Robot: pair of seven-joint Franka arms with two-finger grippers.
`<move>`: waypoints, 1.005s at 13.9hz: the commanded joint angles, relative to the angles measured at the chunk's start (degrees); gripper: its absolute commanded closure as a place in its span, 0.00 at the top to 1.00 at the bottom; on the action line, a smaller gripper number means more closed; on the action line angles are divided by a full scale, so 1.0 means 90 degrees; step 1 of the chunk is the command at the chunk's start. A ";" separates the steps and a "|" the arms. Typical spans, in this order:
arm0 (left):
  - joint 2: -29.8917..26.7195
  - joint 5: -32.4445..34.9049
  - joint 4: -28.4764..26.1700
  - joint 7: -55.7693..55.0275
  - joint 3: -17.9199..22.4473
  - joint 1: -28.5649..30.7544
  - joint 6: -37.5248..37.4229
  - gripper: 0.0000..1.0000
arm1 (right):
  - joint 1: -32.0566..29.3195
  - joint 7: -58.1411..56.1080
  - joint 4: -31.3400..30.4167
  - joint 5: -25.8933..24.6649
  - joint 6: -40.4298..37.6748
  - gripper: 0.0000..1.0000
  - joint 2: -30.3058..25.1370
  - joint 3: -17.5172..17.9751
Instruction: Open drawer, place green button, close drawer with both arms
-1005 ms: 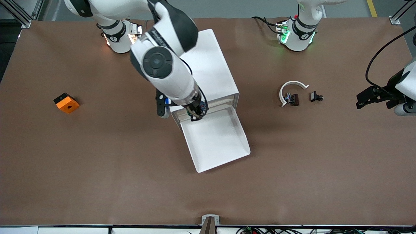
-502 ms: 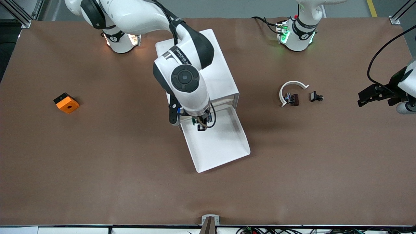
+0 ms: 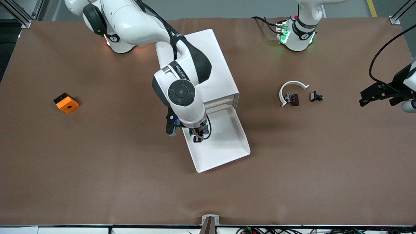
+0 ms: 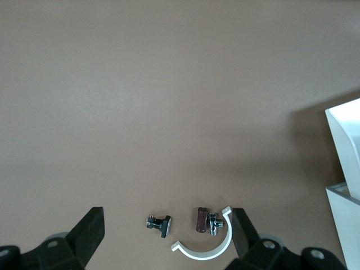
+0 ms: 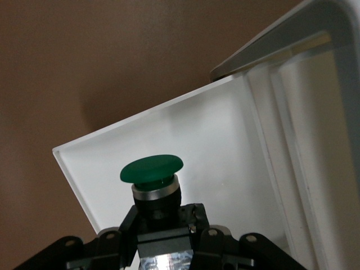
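The lowest drawer stands pulled out of the white cabinet, toward the front camera. My right gripper is shut on the button, green cap and black body, and holds it over the open drawer's tray, near the wall toward the right arm's end. My left gripper is open and empty, up over the table's edge at the left arm's end, and waits; its fingers frame the small parts below.
An orange square block lies toward the right arm's end. A white arc with small black parts lies toward the left arm's end; they also show in the left wrist view.
My right gripper has moved with the button from the cabinet's front out over the open drawer, toward the front camera. My left gripper has hardly moved.
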 commanded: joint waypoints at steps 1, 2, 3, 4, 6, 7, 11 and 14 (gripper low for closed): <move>-0.0040 -0.0091 0.0117 -0.0020 0.0013 -0.0010 -0.0085 1.00 | 0.0018 0.0157 0.0341 -0.0037 -0.0008 0.00 0.0210 -0.0072; -0.0040 -0.0091 0.0117 -0.0020 0.0022 -0.0020 -0.0085 1.00 | 0.0027 0.0157 0.0341 -0.0037 0.0001 0.00 0.0259 -0.0081; -0.0040 -0.0091 0.0117 -0.0020 0.0013 -0.0010 -0.0085 1.00 | 0.0066 0.0157 0.0370 -0.0046 0.0040 0.00 0.0356 -0.0082; -0.0030 -0.0101 0.0117 -0.0020 0.0013 -0.0010 -0.0085 1.00 | 0.0105 0.0157 0.0399 -0.0114 0.0147 0.00 0.0425 -0.0091; -0.0030 -0.0101 0.0117 -0.0030 0.0013 -0.0010 -0.0085 1.00 | 0.0193 0.0166 0.0409 -0.0134 0.0420 0.00 0.0581 -0.0130; -0.0030 -0.0111 0.0117 -0.0030 0.0013 -0.0010 -0.0085 1.00 | 0.0290 0.0166 0.0409 -0.0134 0.0421 0.00 0.0621 -0.0275; -0.0011 -0.0101 0.0117 -0.0030 0.0013 -0.0020 -0.0085 1.00 | 0.0515 0.0166 0.0399 -0.0144 0.0802 0.00 0.0875 -0.0384; -0.0001 -0.0101 0.0117 -0.0030 0.0013 -0.0020 -0.0085 1.00 | 0.0681 0.0166 0.0390 -0.0241 0.1046 0.00 0.1040 -0.0442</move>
